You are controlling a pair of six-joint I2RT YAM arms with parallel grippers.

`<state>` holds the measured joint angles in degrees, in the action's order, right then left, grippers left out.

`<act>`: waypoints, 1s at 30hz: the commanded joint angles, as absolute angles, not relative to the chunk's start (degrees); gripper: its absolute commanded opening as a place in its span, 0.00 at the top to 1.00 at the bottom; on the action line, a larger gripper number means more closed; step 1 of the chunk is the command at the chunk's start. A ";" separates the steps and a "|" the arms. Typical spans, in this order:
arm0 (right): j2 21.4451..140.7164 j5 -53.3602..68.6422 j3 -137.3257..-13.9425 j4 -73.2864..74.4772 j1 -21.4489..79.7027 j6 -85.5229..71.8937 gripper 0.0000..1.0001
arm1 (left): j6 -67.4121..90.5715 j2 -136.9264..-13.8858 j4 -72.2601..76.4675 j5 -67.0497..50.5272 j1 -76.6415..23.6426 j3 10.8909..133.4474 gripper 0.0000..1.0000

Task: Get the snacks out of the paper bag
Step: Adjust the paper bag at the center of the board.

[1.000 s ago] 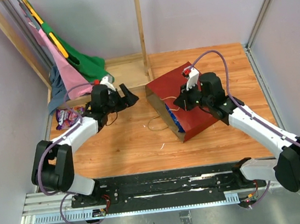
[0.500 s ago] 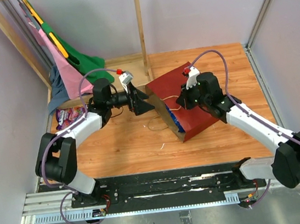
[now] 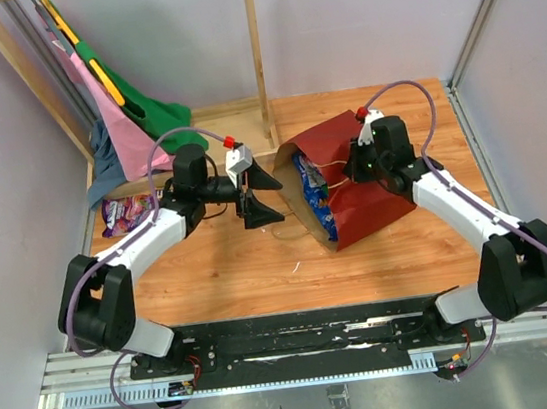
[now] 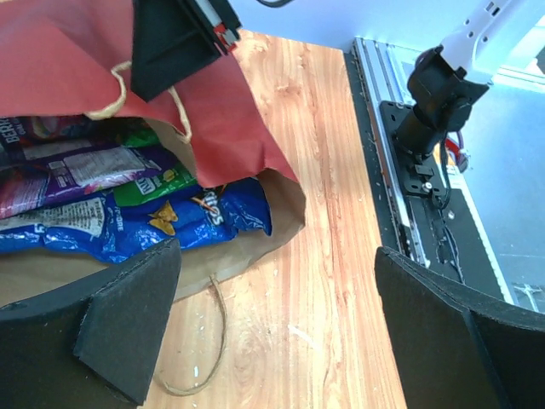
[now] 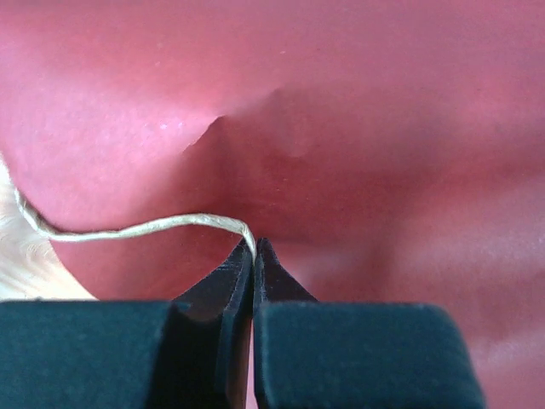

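Observation:
The dark red paper bag [image 3: 369, 202] lies on its side at table centre-right, mouth facing left. Inside it show the blue Doritos bag [image 4: 128, 226], a purple packet [image 4: 68, 170] and a green packet [image 4: 157, 181]; the blue bag also shows in the top view [image 3: 315, 199]. My right gripper [image 3: 357, 161] is shut on the bag's upper string handle [image 5: 136, 228] and holds the mouth up. My left gripper [image 3: 260, 192] is open, just left of the bag's mouth, empty. The lower handle [image 4: 209, 341] lies on the wood. A purple packet [image 3: 126, 214] lies at the far left.
Pink and green garments [image 3: 131, 117] hang on a wooden rack [image 3: 256, 55] at the back left. Walls close in on both sides. The metal rail [image 3: 302, 347] with the arm bases runs along the near edge.
My right gripper has pulled the upper handle to the right, opening the bag's mouth. My left gripper has swung a little right and towards the near edge, just left of the mouth.

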<state>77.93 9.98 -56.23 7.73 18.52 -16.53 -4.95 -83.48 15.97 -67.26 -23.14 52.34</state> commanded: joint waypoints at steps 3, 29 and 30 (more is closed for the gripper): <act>79.30 6.70 -60.67 9.17 13.25 -15.47 0.99 | -8.25 -86.44 15.60 -70.05 -25.70 54.22 0.00; 76.34 5.75 -66.67 10.72 -2.33 -16.45 0.99 | 16.30 -111.48 21.02 -36.89 -28.49 74.26 0.03; 76.44 6.40 -67.17 10.65 -2.33 -16.68 0.99 | 16.41 -111.59 20.86 -36.89 -28.81 74.43 0.03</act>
<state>76.93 7.79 -63.90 11.11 -0.32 -16.10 15.07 -113.14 18.35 -40.66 -27.86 72.34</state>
